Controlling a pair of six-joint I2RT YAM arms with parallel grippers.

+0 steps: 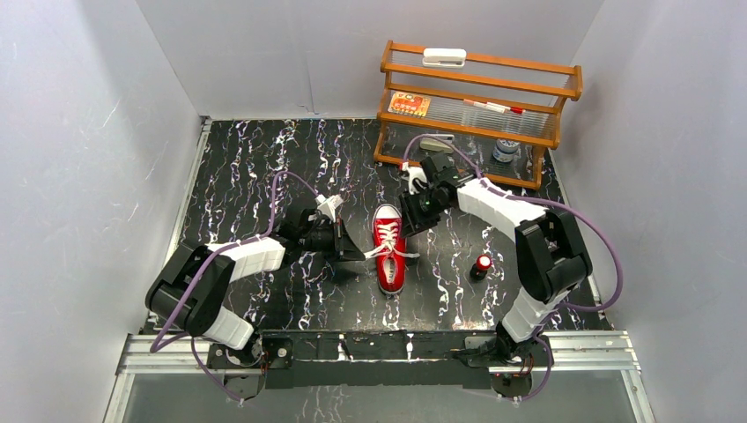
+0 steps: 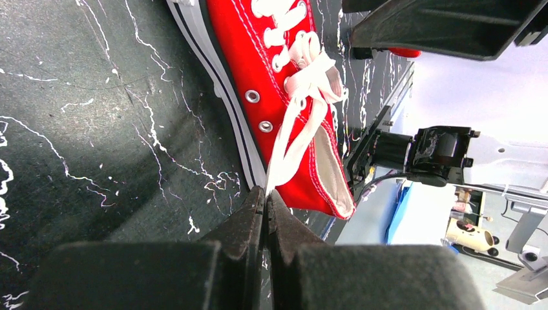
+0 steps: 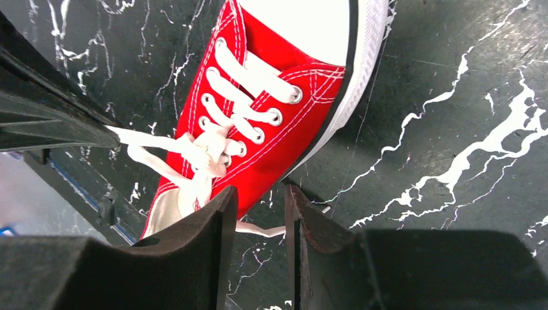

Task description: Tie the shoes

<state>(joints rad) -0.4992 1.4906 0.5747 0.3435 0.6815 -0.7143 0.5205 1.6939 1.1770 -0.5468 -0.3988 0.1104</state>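
left gripper [image 2: 265, 192] pinched on lace [image 2: 284, 139] | right gripper [image 3: 260, 191] parted beside sneaker [image 3: 278, 155]

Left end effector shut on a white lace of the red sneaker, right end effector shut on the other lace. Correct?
Not quite. The left end effector is shut on a lace of the red sneaker, but the right end effector is open: the right wrist view shows its fingers standing apart, clamped on nothing.
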